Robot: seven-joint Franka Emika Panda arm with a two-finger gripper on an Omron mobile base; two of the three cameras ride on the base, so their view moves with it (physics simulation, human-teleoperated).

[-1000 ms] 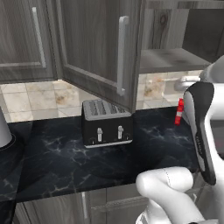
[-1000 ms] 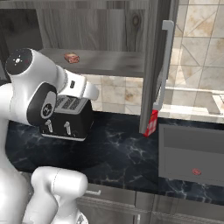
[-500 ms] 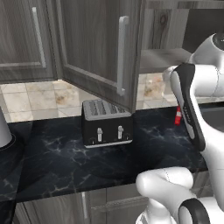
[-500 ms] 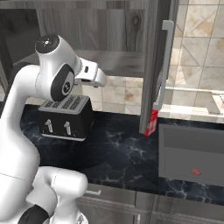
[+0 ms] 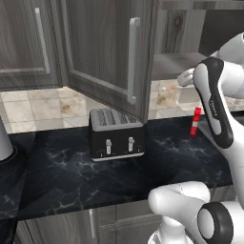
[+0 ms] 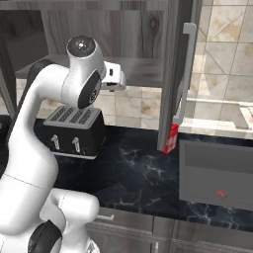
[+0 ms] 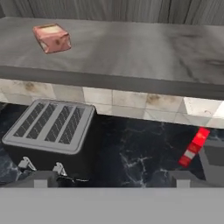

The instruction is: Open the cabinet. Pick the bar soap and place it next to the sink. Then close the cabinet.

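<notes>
Dark grey-brown wood-grain wall cabinet (image 5: 105, 52) standing open, both panelled doors swung out. Small tan-pink bar soap (image 7: 51, 38) lying on pale grey shelf (image 7: 144, 48), toward its left in hand view, untouched. White arm's two-finger gripper (image 7: 111, 178) hovering in front of shelf edge, jaws spread wide, holding nothing. Black four-slot toaster (image 6: 74, 131) sitting on black marbled countertop (image 6: 133, 173) below shelf. Slim red-and-white box (image 7: 193, 147) standing near dark grey rectangular sink (image 6: 217, 173), right of toaster.
</notes>
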